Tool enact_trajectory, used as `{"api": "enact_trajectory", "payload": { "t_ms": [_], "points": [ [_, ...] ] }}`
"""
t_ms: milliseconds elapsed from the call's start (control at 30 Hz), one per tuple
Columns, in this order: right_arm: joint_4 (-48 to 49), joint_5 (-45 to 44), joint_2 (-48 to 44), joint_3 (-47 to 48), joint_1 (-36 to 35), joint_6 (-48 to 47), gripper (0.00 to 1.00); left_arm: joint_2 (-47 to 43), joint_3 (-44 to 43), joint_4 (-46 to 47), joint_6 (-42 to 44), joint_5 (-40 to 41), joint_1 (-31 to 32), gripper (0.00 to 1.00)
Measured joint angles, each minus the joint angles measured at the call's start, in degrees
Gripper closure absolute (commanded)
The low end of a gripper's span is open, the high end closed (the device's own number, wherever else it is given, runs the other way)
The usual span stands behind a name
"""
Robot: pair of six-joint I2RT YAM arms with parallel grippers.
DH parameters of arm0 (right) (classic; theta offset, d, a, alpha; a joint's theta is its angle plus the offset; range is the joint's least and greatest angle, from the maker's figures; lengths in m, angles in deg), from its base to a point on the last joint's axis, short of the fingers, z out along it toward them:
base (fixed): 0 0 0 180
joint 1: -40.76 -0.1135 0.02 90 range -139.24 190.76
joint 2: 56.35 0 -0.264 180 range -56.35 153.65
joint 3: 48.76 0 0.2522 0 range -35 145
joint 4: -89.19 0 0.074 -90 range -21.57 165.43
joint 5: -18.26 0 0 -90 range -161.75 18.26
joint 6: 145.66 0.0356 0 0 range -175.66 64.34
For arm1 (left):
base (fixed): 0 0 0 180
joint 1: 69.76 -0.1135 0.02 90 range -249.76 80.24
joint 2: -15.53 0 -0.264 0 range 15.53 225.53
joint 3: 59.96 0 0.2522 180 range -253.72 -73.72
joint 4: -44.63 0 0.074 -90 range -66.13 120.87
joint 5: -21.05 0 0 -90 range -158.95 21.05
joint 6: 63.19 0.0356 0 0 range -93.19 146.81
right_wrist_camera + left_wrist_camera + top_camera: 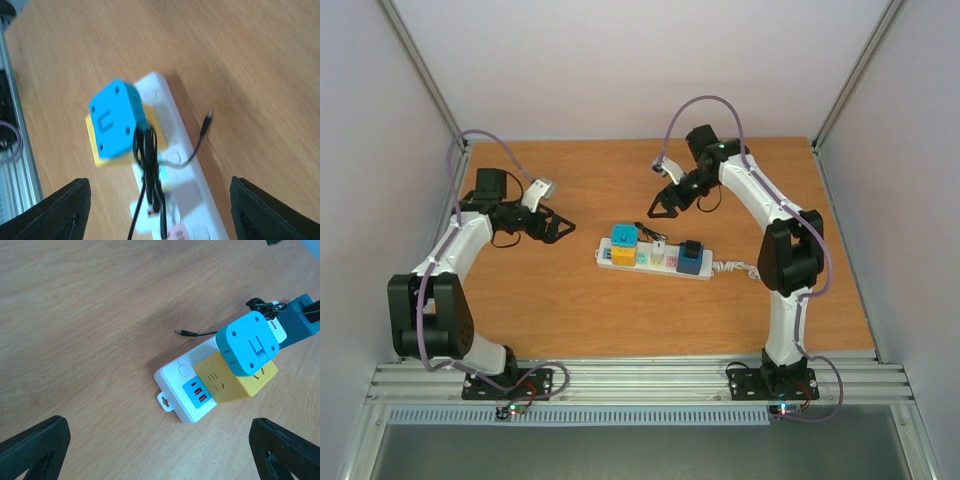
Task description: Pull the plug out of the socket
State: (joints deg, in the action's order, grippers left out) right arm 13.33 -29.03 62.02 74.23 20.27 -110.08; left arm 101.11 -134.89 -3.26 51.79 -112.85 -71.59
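Wood-grain tabletop (pixel 570 300) spreads under me, pale walls around it; the socket (pixel 655 259), a long white strip, lies crosswise near the middle, its white cord (pixel 735 267) curling off the right end toward my right arm; on the strip's left end sits a yellow cube adapter (pixel 623 255) with a cyan cube plug (pixel 625 236) stacked on top; near the right end stands a dark blue plug (pixel 691 257), pastel outlet faces showing between them; a thin black cable (pixel 200 334) with a bare barrel tip lies on the wood just beside the strip; my right gripper (pixel 665 207) hangs over the strip's far side, fingers (pixel 60 210) spread wide, gripping nothing, the cyan cube below and between them in my wrist view; my left gripper (pixel 556 226) hovers off the strip's left end, well apart from it, fingers (pixel 35 450) wide apart and empty
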Motion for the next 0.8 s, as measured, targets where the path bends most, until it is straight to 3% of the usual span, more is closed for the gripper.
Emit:
{"api": "enact_trajectory", "payload": {
  "t_ms": [267,800],
  "points": [
    [-0.8,-4.0,-9.4,-13.4,0.6,-4.2,0.39,0.2,0.0,0.2,1.2,0.4,4.3,0.01],
    [7.8,-11.0,-9.2,-20.2,-3.3,-4.1,0.61,3.5,0.0,2.2,1.5,-0.8,6.8,0.11]
  ]
}}
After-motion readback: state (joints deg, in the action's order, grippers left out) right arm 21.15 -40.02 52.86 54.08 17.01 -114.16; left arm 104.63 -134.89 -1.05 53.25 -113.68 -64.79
